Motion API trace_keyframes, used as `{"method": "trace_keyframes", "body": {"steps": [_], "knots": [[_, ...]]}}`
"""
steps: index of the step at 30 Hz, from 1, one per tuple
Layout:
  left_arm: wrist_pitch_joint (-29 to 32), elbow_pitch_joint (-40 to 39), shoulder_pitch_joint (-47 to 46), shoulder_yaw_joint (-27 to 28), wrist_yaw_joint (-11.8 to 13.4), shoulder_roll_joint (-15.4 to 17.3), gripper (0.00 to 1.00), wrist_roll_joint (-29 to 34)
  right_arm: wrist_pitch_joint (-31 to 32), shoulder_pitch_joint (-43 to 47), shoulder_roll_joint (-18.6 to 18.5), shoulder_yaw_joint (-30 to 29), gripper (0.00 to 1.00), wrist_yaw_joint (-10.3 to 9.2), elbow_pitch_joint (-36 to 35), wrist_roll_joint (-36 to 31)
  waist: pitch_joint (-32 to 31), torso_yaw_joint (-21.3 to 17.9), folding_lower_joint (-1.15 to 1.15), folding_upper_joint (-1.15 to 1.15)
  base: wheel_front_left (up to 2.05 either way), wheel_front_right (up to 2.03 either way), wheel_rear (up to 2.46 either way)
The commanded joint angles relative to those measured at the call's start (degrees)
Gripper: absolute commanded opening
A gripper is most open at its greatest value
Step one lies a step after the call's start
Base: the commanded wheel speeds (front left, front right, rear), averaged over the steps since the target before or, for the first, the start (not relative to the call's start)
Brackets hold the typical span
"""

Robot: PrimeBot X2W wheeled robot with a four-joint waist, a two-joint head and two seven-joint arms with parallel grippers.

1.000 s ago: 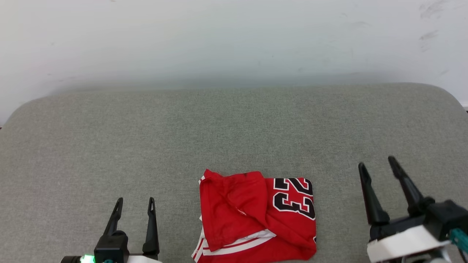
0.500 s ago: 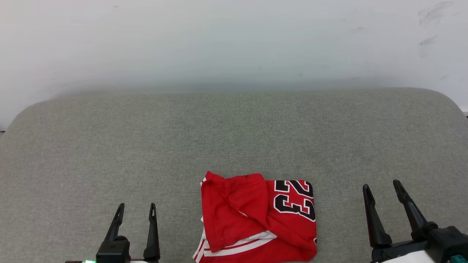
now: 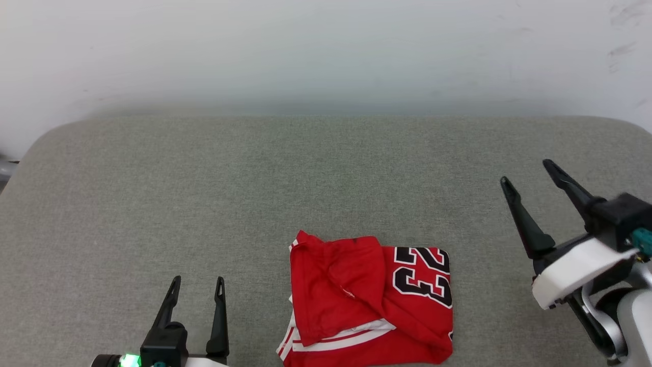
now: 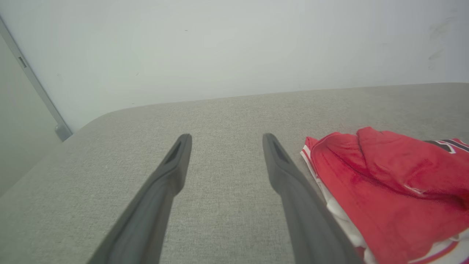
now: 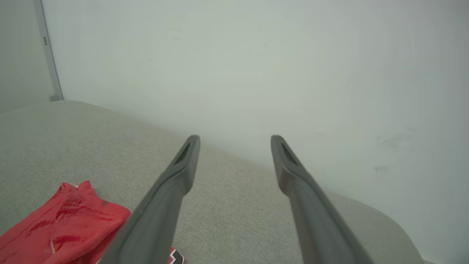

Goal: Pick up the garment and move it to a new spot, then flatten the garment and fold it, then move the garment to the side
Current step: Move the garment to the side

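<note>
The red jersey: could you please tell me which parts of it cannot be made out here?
- Head view: the jersey's near hem is cut by the bottom edge; a folded flap covers part of its numbers.
- Left wrist view: the right edge cuts it off.
- Right wrist view: the bottom edge cuts off most of its numbers.

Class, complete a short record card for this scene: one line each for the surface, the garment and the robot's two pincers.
surface: grey fabric, with a pale wall behind
garment: red, folded, lying flat near the front edge, black numerals showing
left pincer: open, empty, left of the garment, not touching it
right pincer: open, empty, right of the garment, not touching it
</note>
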Motion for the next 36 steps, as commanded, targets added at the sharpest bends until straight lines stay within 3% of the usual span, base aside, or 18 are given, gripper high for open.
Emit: {"method": "trace_keyframes", "body": {"steps": [1,11,17,28,35,36], "knots": [[-0.3,0.1,-0.6,-0.1,0.0,0.1,1.00,0.2,2.9,-2.2,-1.5,1.8,1.00,-0.07,0.9,2.3,0.6,0.5,0.00,0.00,0.00,0.00,0.00],[-0.3,0.1,-2.3,-1.1,0.2,-0.5,1.00,-0.2,35.6,-11.4,-10.4,14.7,1.00,-0.07,5.9,25.4,3.5,2.7,0.00,0.00,0.00,0.00,0.00],[-0.3,0.0,-3.9,-2.0,0.2,-1.0,1.00,-0.3,48.7,-11.0,-12.4,16.9,1.00,-0.06,7.1,33.7,6.0,4.7,0.00,0.00,0.00,0.00,0.00],[-0.3,0.3,-7.8,-3.7,0.3,-1.6,1.00,-0.6,52.5,-8.3,-9.2,19.9,1.00,-0.05,13.1,34.3,11.9,8.5,0.00,0.00,0.00,0.00,0.00],[-0.3,0.7,-8.2,-3.5,0.8,-1.8,1.00,-0.8,47.5,-6.8,-8.3,23.8,1.00,-0.05,15.1,33.5,12.3,8.8,0.00,0.00,0.00,0.00,0.00],[-0.3,0.8,-8.0,-3.4,1.0,-1.8,1.00,-0.8,46.2,-7.5,-8.4,23.8,0.38,-0.05,15.0,33.5,12.2,8.6,0.00,0.00,0.00,0.00,0.00]]}}
